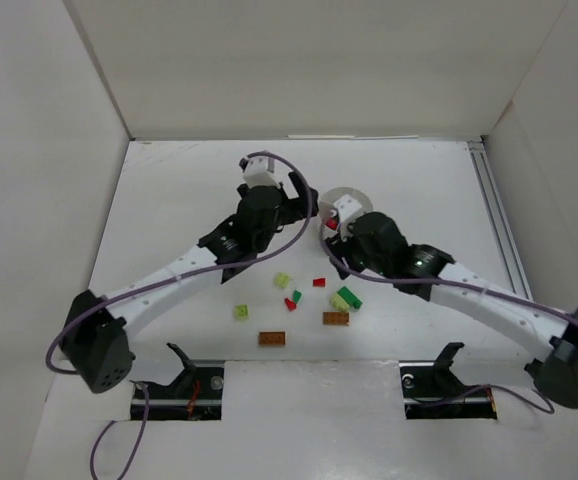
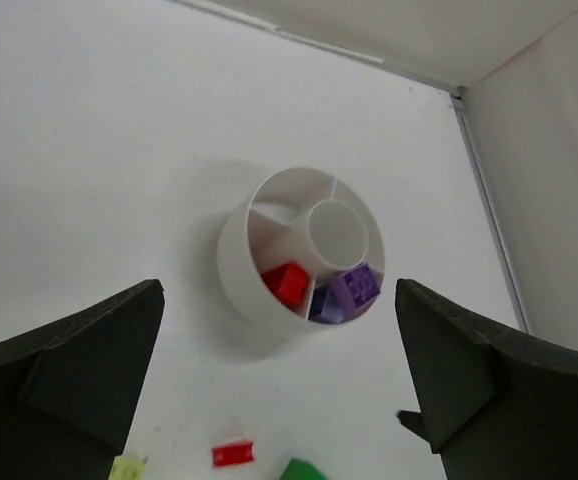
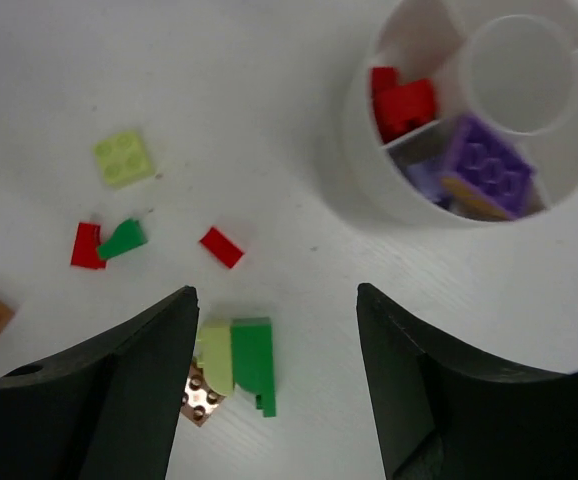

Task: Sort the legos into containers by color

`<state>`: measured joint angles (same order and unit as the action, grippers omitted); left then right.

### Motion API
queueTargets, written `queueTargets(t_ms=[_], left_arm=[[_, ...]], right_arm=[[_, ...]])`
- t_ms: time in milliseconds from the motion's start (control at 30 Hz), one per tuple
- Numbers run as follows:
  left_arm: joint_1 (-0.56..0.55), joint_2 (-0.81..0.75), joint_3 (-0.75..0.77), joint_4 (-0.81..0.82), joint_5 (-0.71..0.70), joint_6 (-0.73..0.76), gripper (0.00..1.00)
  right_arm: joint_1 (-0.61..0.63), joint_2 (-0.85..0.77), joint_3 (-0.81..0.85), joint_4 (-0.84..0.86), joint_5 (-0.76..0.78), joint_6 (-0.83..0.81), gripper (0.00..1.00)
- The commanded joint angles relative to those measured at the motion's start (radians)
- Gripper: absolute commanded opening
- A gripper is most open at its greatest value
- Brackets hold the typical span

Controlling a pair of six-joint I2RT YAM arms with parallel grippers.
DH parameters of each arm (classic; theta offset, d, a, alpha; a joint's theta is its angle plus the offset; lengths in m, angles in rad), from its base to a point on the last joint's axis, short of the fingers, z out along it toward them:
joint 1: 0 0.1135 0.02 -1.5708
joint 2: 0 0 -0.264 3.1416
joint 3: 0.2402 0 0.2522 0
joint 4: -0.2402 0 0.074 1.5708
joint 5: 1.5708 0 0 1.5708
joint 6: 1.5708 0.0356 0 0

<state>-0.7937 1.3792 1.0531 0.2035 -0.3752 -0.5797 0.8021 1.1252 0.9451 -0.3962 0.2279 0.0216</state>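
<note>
The round white dish (image 1: 354, 193) stands mid-table, half hidden by my right wrist. It holds red bricks (image 3: 404, 100) in one wedge and purple bricks (image 3: 484, 165) in the wedge beside it; the centre well (image 2: 337, 232) is empty. Loose legos lie in front: a dark green brick (image 3: 252, 360) touching a yellow-green one (image 3: 215, 355), a red plate (image 3: 221, 247), a yellow-green brick (image 3: 122, 158), and orange-brown bricks (image 1: 272, 338). My left gripper (image 2: 279, 335) is open and empty, above the table left of the dish. My right gripper (image 3: 277, 300) is open and empty, just in front of the dish.
White walls enclose the table on three sides. A metal rail (image 1: 494, 215) runs along the right edge. Another yellow-green brick (image 1: 241, 313) and a red-and-green pair (image 1: 292, 300) lie toward the left arm. Both arm bases sit at the near edge.
</note>
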Motion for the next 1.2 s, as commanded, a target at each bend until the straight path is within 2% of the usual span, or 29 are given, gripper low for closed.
queueTargets(t_ms=[0, 100, 233, 333, 633, 900, 1000, 1067, 1167], left_arm=[[0.01, -0.127, -0.126, -0.268, 0.007, -0.115, 1.0], [0.01, -0.233, -0.264, -0.315, 0.073, -0.201, 1.0], [0.01, -0.454, -0.414, -0.34, 0.13, -0.27, 1.0], [0.01, -0.554, -0.481, -0.381, 0.142, -0.298, 1.0], [0.019, -0.603, -0.498, -0.449, 0.133, -0.333, 1.0], [0.019, -0.565, -0.479, -0.449, 0.124, -0.324, 1.0], [0.019, -0.565, -0.479, -0.449, 0.124, -0.324, 1.0], [0.019, -0.565, -0.47, -0.449, 0.114, -0.324, 1.0], [0.019, -0.565, -0.47, -0.46, 0.105, -0.324, 1.0]], right_arm=[[0.087, 0.143, 0.023, 0.034, -0.084, -0.063, 0.7], [0.12, 0.273, 0.035, 0.074, -0.11, -0.063, 0.68], [0.129, 0.385, 0.053, 0.126, -0.121, -0.063, 0.68], [0.129, 0.442, 0.063, 0.137, -0.108, -0.063, 0.68], [0.129, 0.542, 0.086, 0.151, -0.041, -0.084, 0.71], [0.074, 0.597, 0.086, 0.16, -0.091, -0.095, 0.69], [0.074, 0.607, 0.086, 0.16, -0.101, -0.095, 0.58], [0.074, 0.616, 0.086, 0.16, -0.127, -0.095, 0.38], [0.074, 0.607, 0.096, 0.14, -0.136, -0.104, 0.22]])
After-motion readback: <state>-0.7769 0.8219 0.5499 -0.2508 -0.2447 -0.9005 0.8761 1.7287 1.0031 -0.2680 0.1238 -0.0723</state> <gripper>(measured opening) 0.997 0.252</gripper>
